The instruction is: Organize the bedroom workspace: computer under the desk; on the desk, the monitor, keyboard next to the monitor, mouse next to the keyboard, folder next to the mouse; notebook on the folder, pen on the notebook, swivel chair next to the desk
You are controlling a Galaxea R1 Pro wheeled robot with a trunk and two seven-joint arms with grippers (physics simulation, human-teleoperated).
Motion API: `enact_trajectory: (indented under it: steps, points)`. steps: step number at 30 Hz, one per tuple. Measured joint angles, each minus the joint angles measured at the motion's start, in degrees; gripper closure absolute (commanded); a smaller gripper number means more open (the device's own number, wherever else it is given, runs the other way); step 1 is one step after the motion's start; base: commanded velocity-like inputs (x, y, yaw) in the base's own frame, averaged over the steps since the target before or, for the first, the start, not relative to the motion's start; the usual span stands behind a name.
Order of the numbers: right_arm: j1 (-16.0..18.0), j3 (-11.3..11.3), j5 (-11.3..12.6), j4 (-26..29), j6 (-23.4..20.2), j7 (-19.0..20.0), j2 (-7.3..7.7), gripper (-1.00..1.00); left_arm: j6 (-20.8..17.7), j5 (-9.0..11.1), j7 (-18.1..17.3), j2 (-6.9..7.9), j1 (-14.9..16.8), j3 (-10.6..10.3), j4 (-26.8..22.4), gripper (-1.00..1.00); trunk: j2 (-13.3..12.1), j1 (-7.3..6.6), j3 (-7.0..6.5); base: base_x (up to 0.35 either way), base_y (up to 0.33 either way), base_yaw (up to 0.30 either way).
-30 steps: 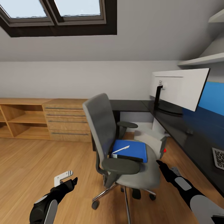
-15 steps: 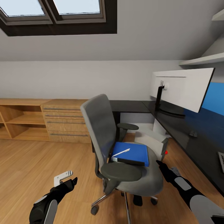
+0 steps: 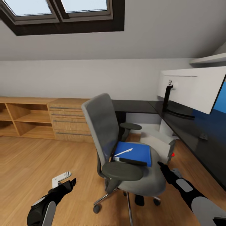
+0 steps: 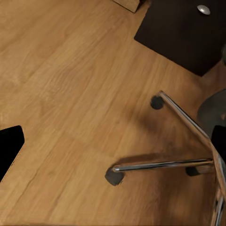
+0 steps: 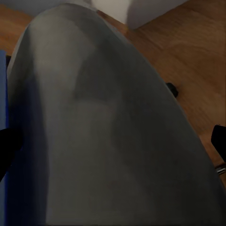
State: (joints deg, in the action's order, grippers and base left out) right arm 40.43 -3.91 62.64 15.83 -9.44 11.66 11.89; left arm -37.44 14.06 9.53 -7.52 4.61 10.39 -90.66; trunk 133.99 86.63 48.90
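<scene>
Beside the swivel chair point(image 3: 125, 150), the right gripper point(image 3: 164, 168) hovered open near the blue folder point(image 3: 135, 152), apparently ready to grasp it; the left gripper point(image 3: 67, 183)'s state was unclear.

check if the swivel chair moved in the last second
No: the swivel chair sits the same against the computer behind it; the camera shifted.

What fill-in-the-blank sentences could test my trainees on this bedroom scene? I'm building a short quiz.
1. The blue folder lies on the seat of the ____.
2. A white pen rests on top of the ____.
3. The monitor stands on the dark ____.
4. The chair's wheels stand on a floor made of ____.

Missing words: swivel chair; folder; desk; wood
</scene>
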Motion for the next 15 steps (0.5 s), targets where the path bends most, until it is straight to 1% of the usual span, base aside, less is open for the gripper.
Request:
enact_trajectory:
  steps: [15]
  points:
    - [0.0,0.02,0.1,0.0,0.0,0.09,-0.1,-1.0,-0.1,0.01,0.0,0.0,0.0,0.29,-0.43,-1.0,0.0,0.0,1.0,0.0,0.0,0.191]
